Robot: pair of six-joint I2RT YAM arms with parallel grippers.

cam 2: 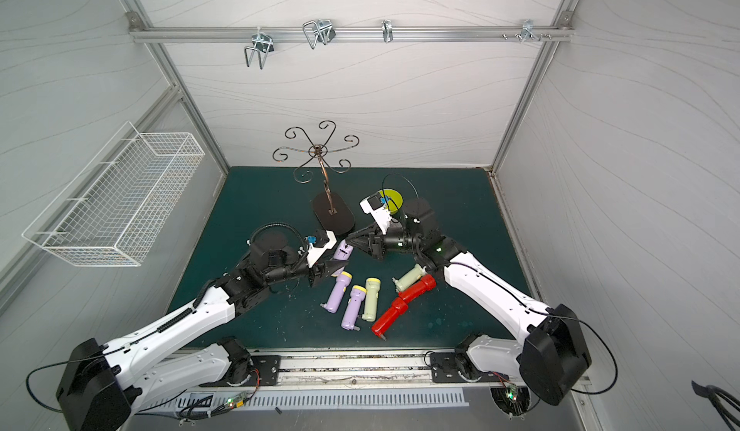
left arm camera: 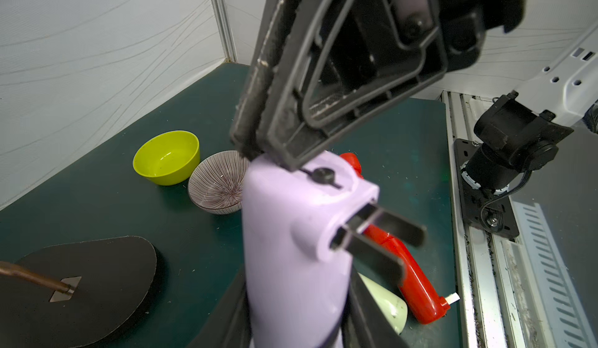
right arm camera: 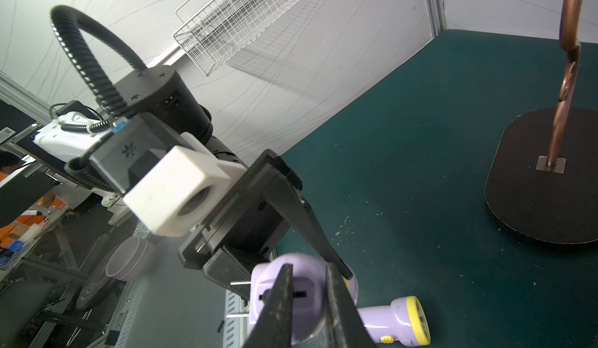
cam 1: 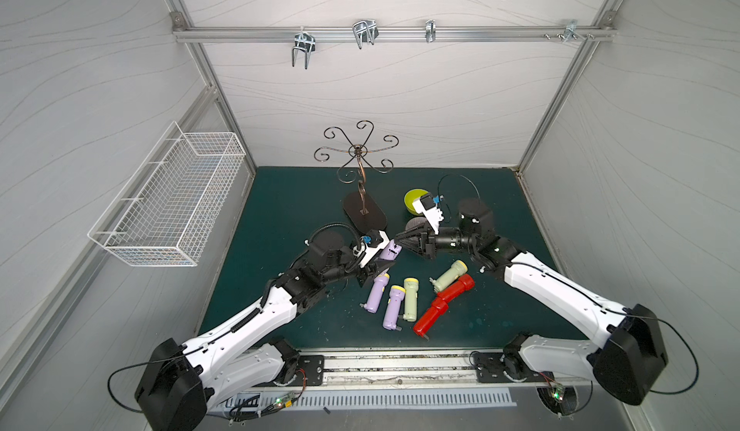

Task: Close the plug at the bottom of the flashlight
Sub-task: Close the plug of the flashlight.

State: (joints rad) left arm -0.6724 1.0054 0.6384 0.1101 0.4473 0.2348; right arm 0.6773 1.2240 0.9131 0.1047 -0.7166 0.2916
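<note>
My left gripper (cam 1: 385,266) (left arm camera: 297,325) is shut on the body of a lilac flashlight (cam 1: 389,250) (cam 2: 343,252) (left arm camera: 291,265), which it holds off the mat with the bottom end up. Two dark plug prongs (left arm camera: 382,230) (right arm camera: 239,283) stick out sideways from that end. My right gripper (cam 1: 398,237) (cam 2: 348,238) (right arm camera: 310,267) comes in from the right, and its tips rest against the flashlight's bottom face (right arm camera: 307,298). A narrow gap separates the jaws, with nothing between them. The prongs lie off to one side of the jaws.
Several more flashlights lie on the green mat in front: lilac (cam 1: 376,293), pale green (cam 1: 410,299) and red (cam 1: 456,289). A yellow-green bowl (left arm camera: 166,157) and a striped bowl (left arm camera: 216,183) sit behind. A black-based metal stand (cam 1: 364,212) is at the back centre, and a wire basket (cam 1: 172,200) hangs on the left wall.
</note>
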